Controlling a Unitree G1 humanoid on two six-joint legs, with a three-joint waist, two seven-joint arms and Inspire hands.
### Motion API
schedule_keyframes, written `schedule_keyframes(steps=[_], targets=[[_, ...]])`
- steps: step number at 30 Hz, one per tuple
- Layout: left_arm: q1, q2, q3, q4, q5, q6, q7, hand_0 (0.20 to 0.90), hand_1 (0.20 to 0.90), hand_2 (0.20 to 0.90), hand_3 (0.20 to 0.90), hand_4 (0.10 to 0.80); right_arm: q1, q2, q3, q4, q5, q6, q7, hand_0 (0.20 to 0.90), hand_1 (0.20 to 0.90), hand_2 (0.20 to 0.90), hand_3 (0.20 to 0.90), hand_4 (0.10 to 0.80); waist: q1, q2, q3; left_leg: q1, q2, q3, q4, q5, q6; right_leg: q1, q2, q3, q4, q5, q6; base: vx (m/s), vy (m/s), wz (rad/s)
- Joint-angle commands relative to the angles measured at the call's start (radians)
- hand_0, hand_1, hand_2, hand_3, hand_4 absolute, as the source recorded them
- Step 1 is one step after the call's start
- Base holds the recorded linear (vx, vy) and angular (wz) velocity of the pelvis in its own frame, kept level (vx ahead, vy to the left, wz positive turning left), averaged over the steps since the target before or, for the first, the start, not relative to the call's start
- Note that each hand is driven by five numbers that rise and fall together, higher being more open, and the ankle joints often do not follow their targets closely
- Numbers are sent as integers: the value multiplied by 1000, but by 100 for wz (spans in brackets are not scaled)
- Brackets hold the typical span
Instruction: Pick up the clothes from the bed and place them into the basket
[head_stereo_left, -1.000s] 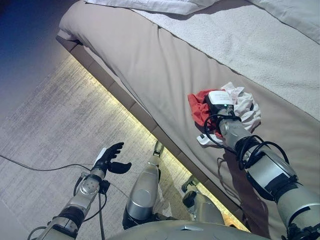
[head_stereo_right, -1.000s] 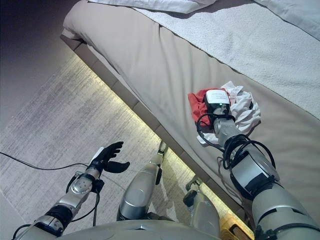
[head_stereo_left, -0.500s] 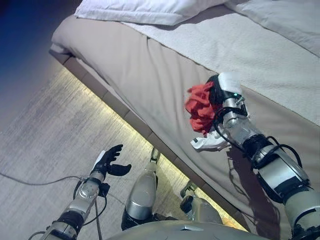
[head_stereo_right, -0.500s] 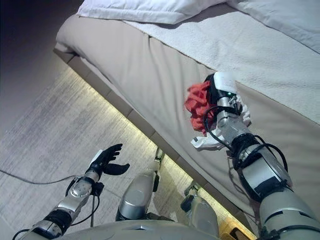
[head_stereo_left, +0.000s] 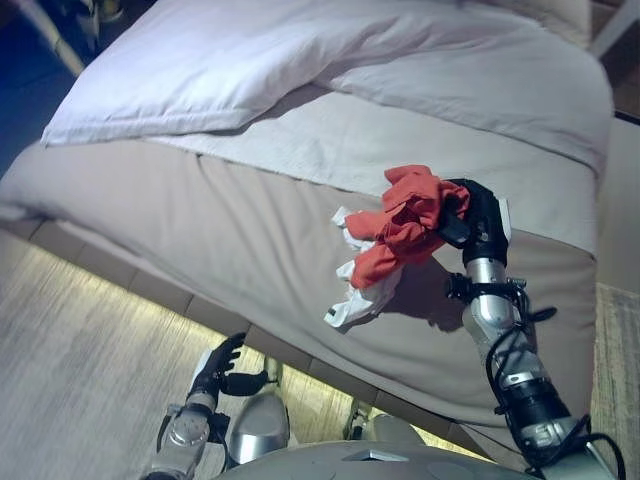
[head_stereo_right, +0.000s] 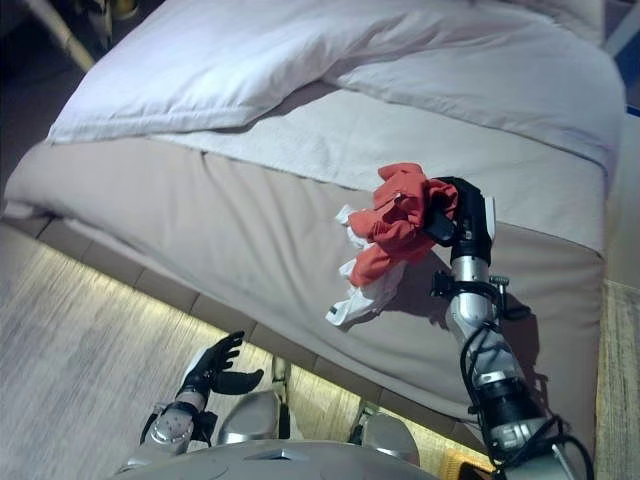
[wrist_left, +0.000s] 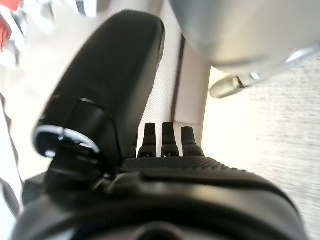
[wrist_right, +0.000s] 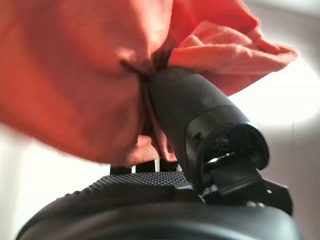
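Right robot hand (head_stereo_right: 458, 222) is clamped on a bunch of clothes (head_stereo_right: 392, 232), red w/ a white piece hanging under, lifted clear above the bed (head_stereo_right: 250, 215). Looks light, floppy stuff; the white bit dangles loose and may slip, so grab the bunched middle. Left robot hand (head_stereo_right: 212, 367) is by the bed edge, fingers relaxed, holding nothing.
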Motion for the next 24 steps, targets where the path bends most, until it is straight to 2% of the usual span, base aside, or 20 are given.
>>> schedule_keyframes(steps=[1, 3, 9, 12, 17, 22, 23, 24], targets=[[-7, 1, -34, 63, 13, -95, 20, 900, 900, 900, 900, 800, -19, 36, -69, -162, 351, -125, 271, 300, 300, 300, 200, 100, -10, 28, -125, 12, 52, 48, 1, -71, -31, -17, -5, 24, 49, -26, 9, -48, -41, -12], [-25, 3, -47, 91, 12, -95, 9, 900, 900, 900, 900, 800, -5, 88, -95, -208, 547, -79, 370, 300, 300, 300, 200, 100, -28, 26, -140, 27, 61, 58, 1, -72, -33, -6, 0, 28, 44, -28, 6, -43, -33, -15], [-45, 6, -69, 144, 20, -106, -1, 900, 900, 900, 900, 800, 12, 155, -150, -288, 761, -57, 425, 300, 300, 300, 200, 100, -58, 24, -160, 48, 71, 67, 1, -75, -36, 6, 13, 45, 40, -34, 1, -23, -14, -6], [-59, 2, -85, 165, 21, -110, 5, 900, 900, 900, 900, 800, 26, 160, -175, -351, 759, -67, 423, 300, 300, 300, 200, 100, -82, 20, -167, 58, 76, 75, 5, -76, -38, 6, 18, 64, 37, -33, -4, -47, 14, -9], [-78, 1, -84, 174, 10, -117, 0, 900, 900, 900, 900, 800, 34, 108, -226, -421, 718, -72, 407, 300, 300, 300, 200, 100, -110, 12, -173, 65, 89, 96, 15, -74, -45, 5, 12, 82, 33, -24, -2, -31, 23, -22], [-120, -4, -92, 190, 16, -111, -16, 900, 900, 900, 900, 800, 6, 73, -261, -438, 695, -107, 323, 300, 300, 300, 200, 100, -123, 0, -182, 59, 89, 92, 57, -95, -47, -8, 16, 108, 43, -28, -9, -34, 12, -14], [-122, -8, -102, 193, 19, -112, -20, 900, 900, 900, 900, 800, 3, 68, -260, -433, 696, -106, 308, 300, 300, 300, 200, 100, -117, -5, -176, 48, 77, 38, 105, -111, -46, -5, 14, 130, 47, -27, -12, -13, 76, -27], [-115, -13, -114, 195, -2, -116, -5, 900, 900, 900, 900, 800, -6, 66, -241, -410, 702, -107, 303, 300, 300, 300, 200, 100, -93, -10, -172, 26, 16, -119, 131, -134, -23, -17, 8, 182, 59, -13, -14, 20, 94, -47]])
